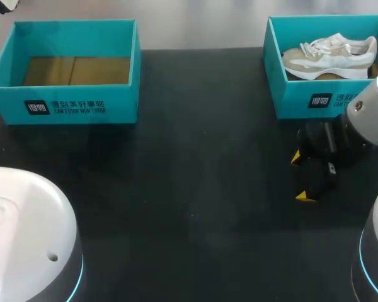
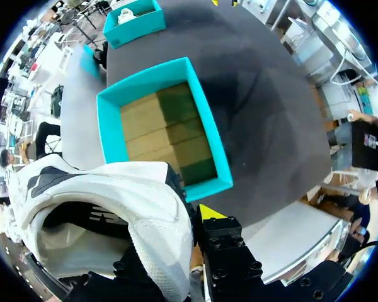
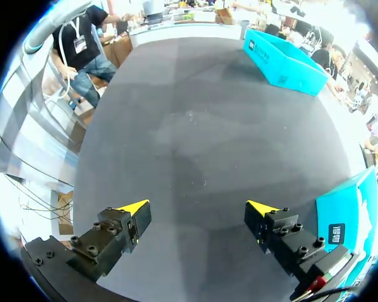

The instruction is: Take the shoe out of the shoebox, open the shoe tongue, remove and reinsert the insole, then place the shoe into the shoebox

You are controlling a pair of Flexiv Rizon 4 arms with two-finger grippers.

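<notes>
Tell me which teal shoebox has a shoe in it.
The right shoebox, nearest the right gripper: a white and beige sneaker lies inside. The left shoebox shows only its bare cardboard floor.

The table (image 1: 195, 189) lies open between the left shoebox (image 1: 69, 104) and the right shoebox (image 1: 302, 94); the right gripper (image 1: 300, 177) stands close before the latter's front wall.

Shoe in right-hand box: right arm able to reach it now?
Probably yes. The right gripper is open and empty just in front of the shoebox, which has no lid, and nothing covers the shoe. It would need to clear the near wall.
</notes>
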